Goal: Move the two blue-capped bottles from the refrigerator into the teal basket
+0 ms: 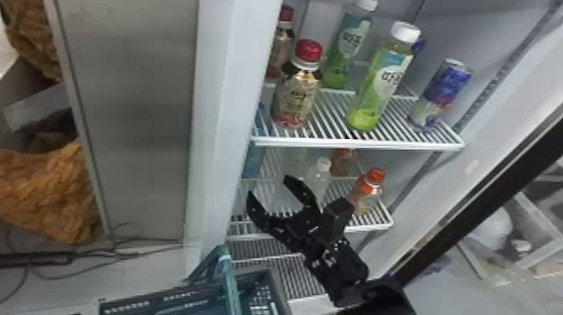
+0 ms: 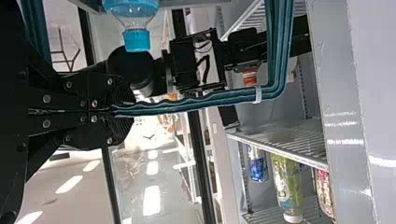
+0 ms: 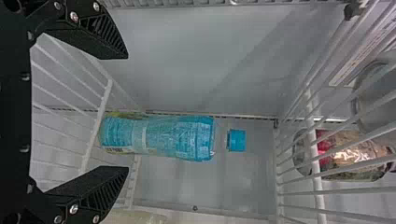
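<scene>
Okay, the right claw [image 3: 127, 112] is apart at the shelf [image 1: 368, 227], where a few bottles stand. Go in straight, put 1 finger on each side, and squeeze gently. Don't bump the clear bottle [image 1: 321, 180] on the shelf. Below the shelf, the left claw [image 2: 114, 112] looks pinched on the handle [image 2: 196, 102]; the other bottle [image 2: 137, 40] seems inside the basket [image 1: 167, 295].
</scene>
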`<state>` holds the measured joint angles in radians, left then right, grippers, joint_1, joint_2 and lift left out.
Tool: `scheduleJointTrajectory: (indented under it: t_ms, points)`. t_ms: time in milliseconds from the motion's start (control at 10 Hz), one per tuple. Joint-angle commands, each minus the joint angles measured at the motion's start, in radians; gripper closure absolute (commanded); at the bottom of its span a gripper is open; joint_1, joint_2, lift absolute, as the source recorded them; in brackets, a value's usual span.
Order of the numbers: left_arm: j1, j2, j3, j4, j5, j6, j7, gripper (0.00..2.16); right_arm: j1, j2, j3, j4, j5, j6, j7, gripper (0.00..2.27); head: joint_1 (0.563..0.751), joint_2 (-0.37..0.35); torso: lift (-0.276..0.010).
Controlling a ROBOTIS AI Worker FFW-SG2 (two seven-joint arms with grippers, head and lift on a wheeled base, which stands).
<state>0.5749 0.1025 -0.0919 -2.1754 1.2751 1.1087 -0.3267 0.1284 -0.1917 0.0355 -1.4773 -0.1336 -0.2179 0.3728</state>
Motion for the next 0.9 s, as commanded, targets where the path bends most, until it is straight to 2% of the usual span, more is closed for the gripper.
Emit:
scheduleJointTrajectory:
  t_ms: [0, 800]
  points:
    - [-0.003, 0.0, -0.003, 0.002, 0.0, -0.002, 0.0, 1.16, -0.038, -0.003, 0.024, 0.045, -0.011, -0.028, -0.017, 0.16, 0.695, -0.35, -0.164]
    - [-0.006, 0.002, -0.011, 0.009, 0.003, -0.009, 0.002, 1.16, -0.254, -0.003, 0.124, 0.264, -0.018, -0.096, -0.132, 0.06, 0.695, -0.345, -0.164]
